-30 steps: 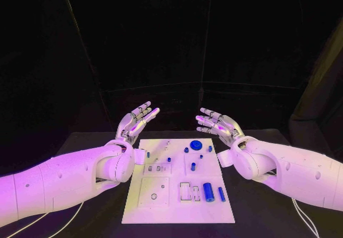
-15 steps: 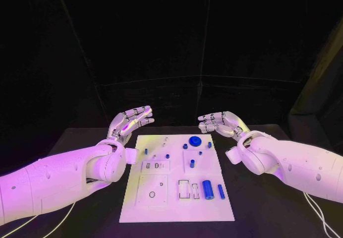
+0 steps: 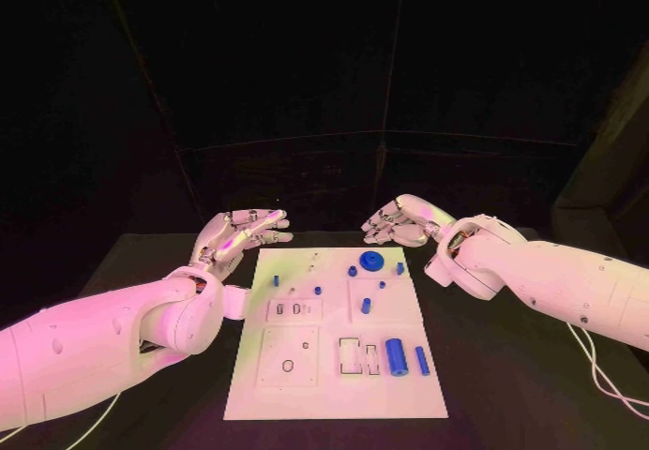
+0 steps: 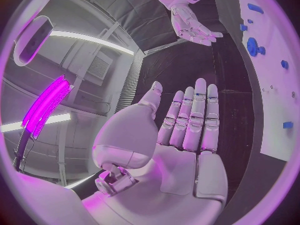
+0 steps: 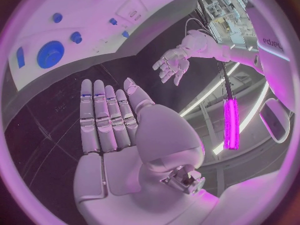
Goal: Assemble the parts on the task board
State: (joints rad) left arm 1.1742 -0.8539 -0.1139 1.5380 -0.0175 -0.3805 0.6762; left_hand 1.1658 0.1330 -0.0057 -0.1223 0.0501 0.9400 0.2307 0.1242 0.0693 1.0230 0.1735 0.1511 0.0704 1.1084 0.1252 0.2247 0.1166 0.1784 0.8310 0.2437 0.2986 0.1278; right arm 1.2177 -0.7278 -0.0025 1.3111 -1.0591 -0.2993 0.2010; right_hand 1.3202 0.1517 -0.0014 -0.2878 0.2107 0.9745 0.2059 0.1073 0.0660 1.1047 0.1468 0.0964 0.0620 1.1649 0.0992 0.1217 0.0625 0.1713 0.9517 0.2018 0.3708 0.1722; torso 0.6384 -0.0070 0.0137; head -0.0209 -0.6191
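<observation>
**Blue parts on the white board, both hands empty above its far end**

Blue plastic parts, small and rigid, lie scattered over the flat white rectangular task board [image 3: 339, 394] on the black table [image 3: 514, 394]. Nearest the fingers of both hands is a round blue disc with a raised hub [image 3: 369, 259], flanked by short blue pegs [image 3: 352, 271]. Farther from the fingers, toward the board's near end, lie a thick blue cylinder [image 3: 397, 356] and a thinner blue rod [image 3: 421, 360], side by side but apart.

The silver left hand [image 3: 238, 234] hovers just beyond the board's far left corner, palm sideways, fingers spread and nearly straight, holding nothing. The silver right hand [image 3: 401, 222] hovers beyond the far right corner, fingers loosely extended, also empty.

Handling, as a judgement: the parts look light, hard and smooth, so they may roll or slip from metal fingertips. The cylinder and rod would best be pinched across their middle from opposite sides; the disc by its rim or hub. Nothing appears fragile. The small pegs will demand a fine fingertip pinch.

The head view gives the whole layout and the recesses in the board. The left wrist view shows that hand's palm bare and its fingers [image 4: 197, 112] straight, with the board alongside the fingertips. The right wrist view confirms an empty palm, fingers [image 5: 103, 117] together, and the disc just beyond their tips.
</observation>
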